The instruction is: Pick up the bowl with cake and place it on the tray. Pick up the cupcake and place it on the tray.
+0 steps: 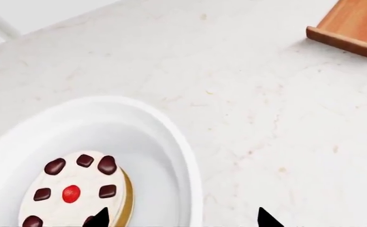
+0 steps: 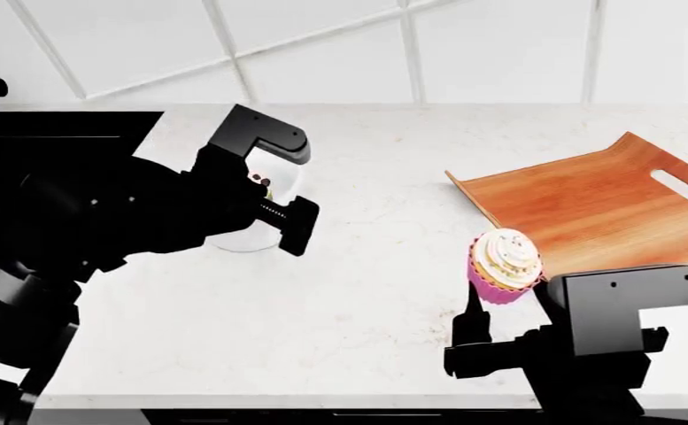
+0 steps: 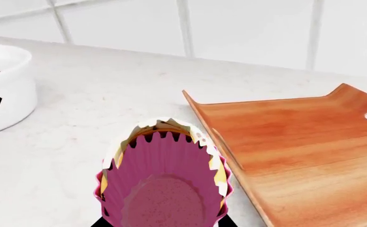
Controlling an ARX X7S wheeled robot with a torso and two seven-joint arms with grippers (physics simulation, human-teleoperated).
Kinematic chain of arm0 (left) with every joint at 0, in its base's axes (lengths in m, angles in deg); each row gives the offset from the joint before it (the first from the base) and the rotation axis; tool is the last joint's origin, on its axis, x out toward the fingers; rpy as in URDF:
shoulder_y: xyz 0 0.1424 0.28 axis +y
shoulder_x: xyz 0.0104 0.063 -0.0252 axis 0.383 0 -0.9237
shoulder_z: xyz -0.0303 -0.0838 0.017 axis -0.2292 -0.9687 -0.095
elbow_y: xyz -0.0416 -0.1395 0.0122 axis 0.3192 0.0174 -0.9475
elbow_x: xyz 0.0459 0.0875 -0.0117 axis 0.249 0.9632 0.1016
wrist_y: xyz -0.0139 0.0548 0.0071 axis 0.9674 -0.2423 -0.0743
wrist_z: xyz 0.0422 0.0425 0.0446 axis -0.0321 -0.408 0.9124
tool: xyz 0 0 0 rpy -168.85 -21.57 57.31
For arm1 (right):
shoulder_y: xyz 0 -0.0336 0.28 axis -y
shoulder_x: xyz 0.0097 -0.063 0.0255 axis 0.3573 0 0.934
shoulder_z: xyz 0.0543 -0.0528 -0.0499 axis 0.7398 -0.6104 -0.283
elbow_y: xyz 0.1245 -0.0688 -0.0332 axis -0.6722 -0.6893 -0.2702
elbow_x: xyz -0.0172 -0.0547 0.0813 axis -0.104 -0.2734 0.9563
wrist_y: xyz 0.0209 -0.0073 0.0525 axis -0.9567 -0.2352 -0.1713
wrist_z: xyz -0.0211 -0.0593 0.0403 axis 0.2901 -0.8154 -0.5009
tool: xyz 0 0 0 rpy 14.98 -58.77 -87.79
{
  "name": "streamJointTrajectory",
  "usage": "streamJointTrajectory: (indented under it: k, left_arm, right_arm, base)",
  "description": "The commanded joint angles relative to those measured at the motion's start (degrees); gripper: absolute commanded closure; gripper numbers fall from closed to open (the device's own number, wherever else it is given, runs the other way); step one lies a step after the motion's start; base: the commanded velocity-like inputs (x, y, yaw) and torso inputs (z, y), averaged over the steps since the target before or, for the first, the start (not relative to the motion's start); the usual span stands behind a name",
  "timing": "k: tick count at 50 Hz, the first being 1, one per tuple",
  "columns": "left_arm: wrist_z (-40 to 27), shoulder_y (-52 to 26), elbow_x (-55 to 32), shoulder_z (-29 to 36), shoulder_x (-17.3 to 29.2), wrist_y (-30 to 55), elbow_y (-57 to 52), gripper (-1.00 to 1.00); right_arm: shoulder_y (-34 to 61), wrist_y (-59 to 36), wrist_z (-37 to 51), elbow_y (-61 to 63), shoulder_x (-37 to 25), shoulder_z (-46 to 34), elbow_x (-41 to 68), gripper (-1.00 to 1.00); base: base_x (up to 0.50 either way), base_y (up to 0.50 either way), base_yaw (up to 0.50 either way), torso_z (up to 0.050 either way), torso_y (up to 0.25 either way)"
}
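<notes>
held pink cupcake (image 2: 506, 264) clenched in right tool (image 2: 503, 301), lifted beside tray (image 2: 604, 208). left tool (image 1: 183, 218) spread across bowl (image 1: 164, 137) rim on surface (image 2: 367, 292), cake (image 1: 76, 191) inside. best closed squarely, lifted level.

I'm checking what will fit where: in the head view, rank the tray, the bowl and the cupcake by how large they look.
1. Tray, clearly the largest.
2. Bowl, though the left arm hides much of it, so its place over the cupcake is unsure.
3. Cupcake, smallest, though it sits nearer the camera.

White marble counter (image 2: 367, 266), white tiled wall (image 2: 320, 44) behind it
</notes>
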Motion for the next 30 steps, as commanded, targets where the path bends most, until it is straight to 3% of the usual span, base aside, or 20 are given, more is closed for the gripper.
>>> streamJointTrajectory:
  k: [1, 30]
  left_arm:
    - [0.3, 1.4, -2.1, 1.2, 0.5, 1.3, 0.4, -1.0]
    - [2.5, 2.6, -0.9, 3.7, 0.0, -0.1, 1.6, -1.0]
  right_arm:
    - [-0.3, -0.8, -0.1, -0.3, 0.1, 0.7, -0.2, 1.0]
    - [-1.2, -1.2, -1.0, -1.2, 0.4, 1.8, 0.5, 1.0]
  base:
    - [0.0, 0.0, 0.0, 0.0, 0.0]
    - [0.0, 0.0, 0.0, 0.0, 0.0]
